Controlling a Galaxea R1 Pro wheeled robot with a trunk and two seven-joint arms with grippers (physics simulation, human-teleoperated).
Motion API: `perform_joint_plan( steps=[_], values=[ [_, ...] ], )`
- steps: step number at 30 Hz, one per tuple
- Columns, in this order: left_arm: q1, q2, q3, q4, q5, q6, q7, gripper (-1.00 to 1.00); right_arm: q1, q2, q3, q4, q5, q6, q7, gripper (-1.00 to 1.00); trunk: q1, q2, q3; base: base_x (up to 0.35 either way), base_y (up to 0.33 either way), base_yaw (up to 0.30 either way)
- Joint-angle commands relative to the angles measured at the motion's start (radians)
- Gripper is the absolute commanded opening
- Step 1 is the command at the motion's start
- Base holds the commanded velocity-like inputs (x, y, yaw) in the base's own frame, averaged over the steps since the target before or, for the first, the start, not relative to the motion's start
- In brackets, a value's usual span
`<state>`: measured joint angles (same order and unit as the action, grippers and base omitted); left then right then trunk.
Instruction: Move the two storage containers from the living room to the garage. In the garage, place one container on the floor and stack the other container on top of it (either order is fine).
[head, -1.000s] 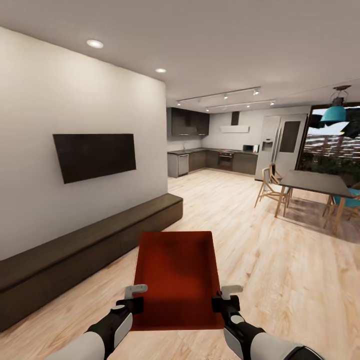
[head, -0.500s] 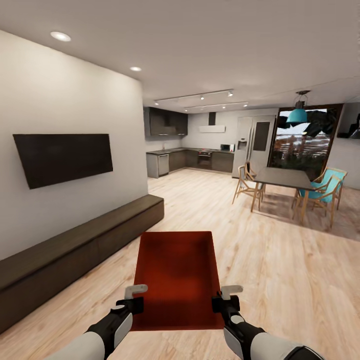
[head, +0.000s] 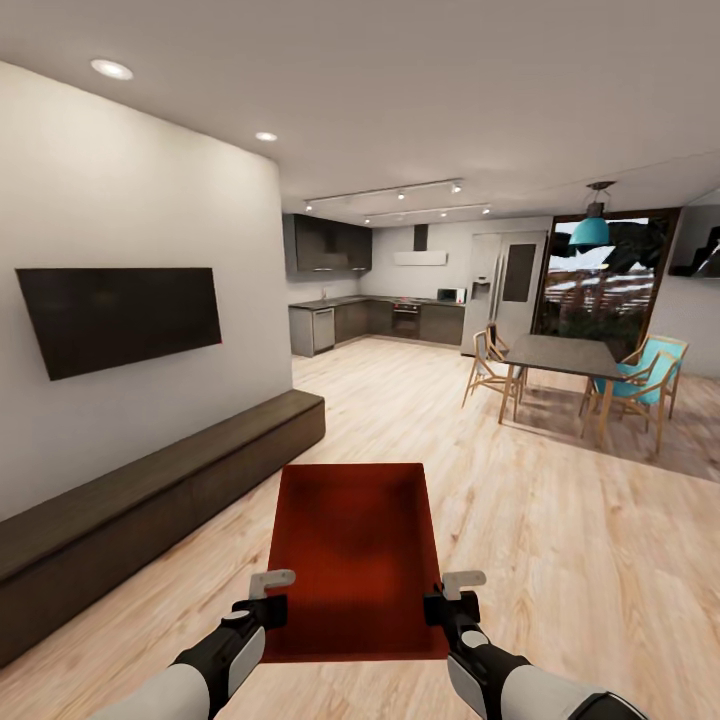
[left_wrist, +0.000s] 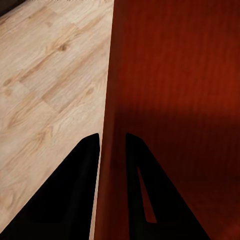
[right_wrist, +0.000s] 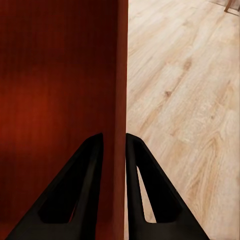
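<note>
I carry one red-orange storage container in front of me, above the light wood-plank floor of the living room. My left gripper is shut on its left wall, one finger on each side. On the opposite wall my right gripper is shut the same way. The bin is open-topped and holds nothing. The second container is out of view.
A long dark brown bench runs along the white wall at left, under a wall-mounted TV. A dining table with chairs stands at right. The kitchen lies far ahead across open plank floor.
The view has swung to the right, so the wall, TV and table shifted left in the picture. The container and both grippers kept their hold and place relative to me.
</note>
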<state>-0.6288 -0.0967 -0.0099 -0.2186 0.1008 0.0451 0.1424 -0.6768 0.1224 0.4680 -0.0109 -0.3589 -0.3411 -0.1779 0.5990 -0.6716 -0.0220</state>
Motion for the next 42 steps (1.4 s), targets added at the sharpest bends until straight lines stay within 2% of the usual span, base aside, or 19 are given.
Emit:
perform_joint_plan(
  steps=[1, 18, 42],
  values=[
    [0.0, 0.002, 0.013, -0.002, -0.004, 0.005, 0.021, -1.0, -0.001, 0.0, -0.045, -0.001, -0.002, -0.002, -0.002, -1.0, 0.001, -0.002, -0.002, 0.16, 0.0, 0.0],
    [0.0, 0.003, 0.014, -0.002, -0.004, 0.005, 0.021, -1.0, -0.001, 0.0, -0.045, -0.001, -0.001, -0.003, -0.002, -1.0, 0.001, -0.002, -0.002, 0.167, 0.0, -0.017],
    [0.0, 0.003, 0.015, -0.002, -0.004, 0.005, 0.02, -1.0, -0.001, 0.0, -0.045, -0.001, -0.001, -0.003, -0.002, -1.0, 0.001, -0.002, -0.002, 0.168, 0.0, -0.281]
  ],
)
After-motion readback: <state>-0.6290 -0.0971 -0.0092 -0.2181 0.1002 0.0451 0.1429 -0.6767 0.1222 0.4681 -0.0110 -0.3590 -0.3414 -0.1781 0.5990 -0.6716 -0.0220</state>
